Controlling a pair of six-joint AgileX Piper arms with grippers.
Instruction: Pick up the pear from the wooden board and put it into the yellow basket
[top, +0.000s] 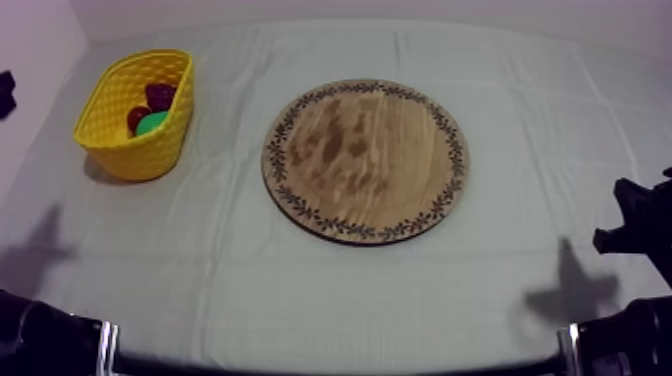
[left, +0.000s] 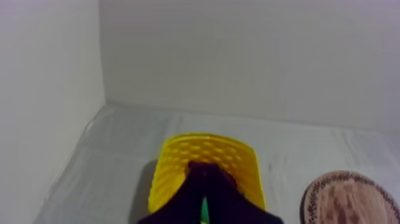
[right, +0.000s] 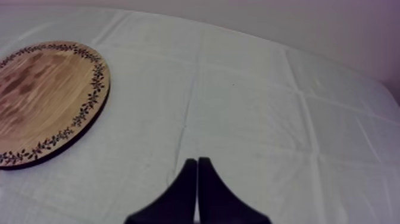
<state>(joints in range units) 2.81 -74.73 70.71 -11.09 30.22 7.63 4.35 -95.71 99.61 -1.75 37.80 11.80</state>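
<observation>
The green pear (top: 152, 123) lies inside the yellow basket (top: 120, 150) at the table's far left, beside a dark red fruit (top: 160, 95). The round wooden board (top: 365, 158) in the middle of the table has nothing on it. In the left wrist view my left gripper (left: 202, 170) is shut as a narrow wedge, its tips in front of the yellow basket (left: 178, 161). A thin green sliver (left: 204, 212) shows in the slit between the fingers. My right gripper (right: 197, 161) is shut on nothing over bare cloth, to the right of the board (right: 41, 95).
The grey-white cloth (top: 330, 290) covers the whole table. My right arm (top: 635, 225) stands at the table's right edge. A wall rises behind the basket and along the table's left side (left: 47, 89).
</observation>
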